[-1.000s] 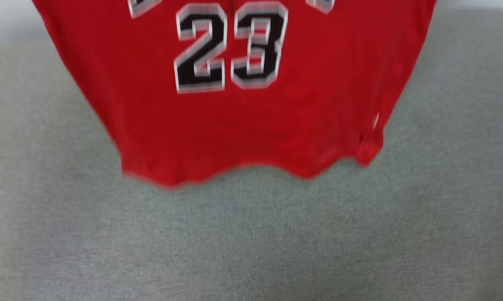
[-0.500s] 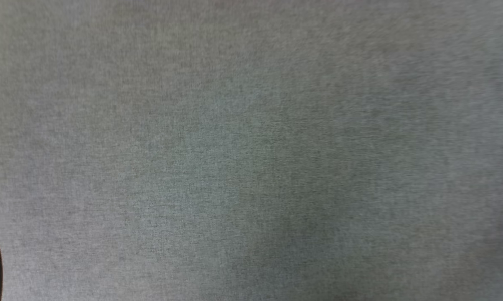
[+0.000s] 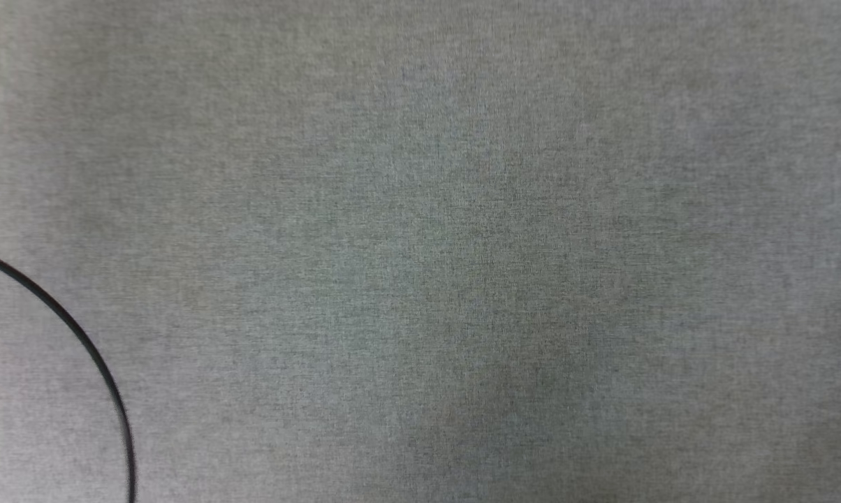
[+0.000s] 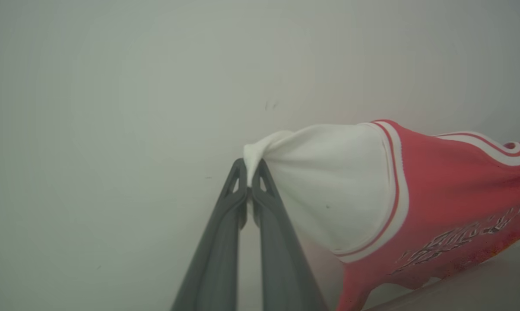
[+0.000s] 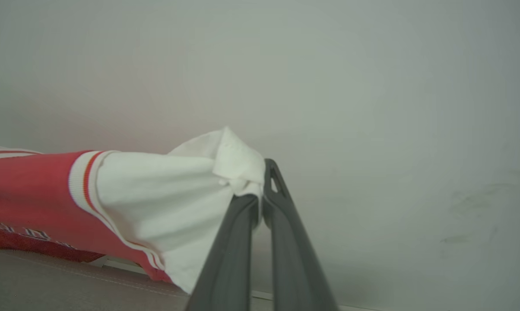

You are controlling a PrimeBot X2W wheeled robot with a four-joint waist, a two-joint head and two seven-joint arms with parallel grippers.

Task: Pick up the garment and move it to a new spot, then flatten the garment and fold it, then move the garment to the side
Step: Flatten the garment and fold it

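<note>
pale wall point(image 4: 113, 86) behind, the garment point(image 4: 437, 185) stretches sleeve-to-sleeve, apparently sideways.

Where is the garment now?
The garment is held up before a pale wall in the wrist views: left tool pinches one white sleeve, right tool the other.

The left gripper point(image 4: 250, 172) has two long, matte dark-grey fingers point(image 4: 212, 268), tapering to tips pierced by small triangular openings. The right gripper point(image 5: 260, 194) looks identical.

Plain indoor test room, type undetermined: grey cloth-covered worktop point(image 3: 462, 244) with a loose black cable arcing over it, backed by a bare pale wall point(image 4: 113, 86).
</note>
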